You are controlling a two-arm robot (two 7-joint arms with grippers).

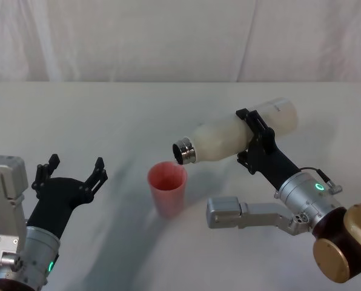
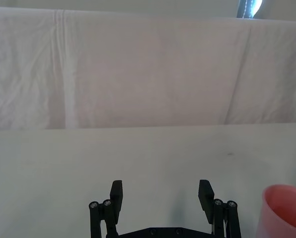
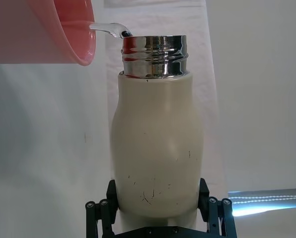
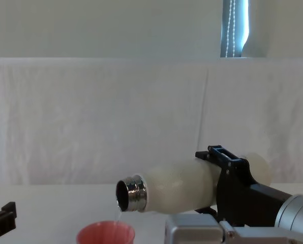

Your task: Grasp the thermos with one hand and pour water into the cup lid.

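The cream-white thermos (image 1: pixel 235 136) hangs tipped on its side above the table, steel neck (image 1: pixel 185 152) pointing left and slightly down over the pink cup lid (image 1: pixel 167 188). My right gripper (image 1: pixel 256 141) is shut on the thermos body. In the right wrist view a thin stream of water (image 3: pixel 108 30) arcs from the thermos (image 3: pixel 157 148) mouth into the cup lid (image 3: pixel 43 30). The chest view shows the thermos (image 4: pixel 179 186) neck just above the cup lid (image 4: pixel 105 234). My left gripper (image 1: pixel 71 171) stands open at the left, nothing between its fingers, a little left of the cup lid (image 2: pixel 283 210).
A white cloth covers the table (image 1: pixel 108 115) and hangs as a backdrop (image 1: pixel 168 36) behind. Bare cloth stretches to the back and left of the cup lid.
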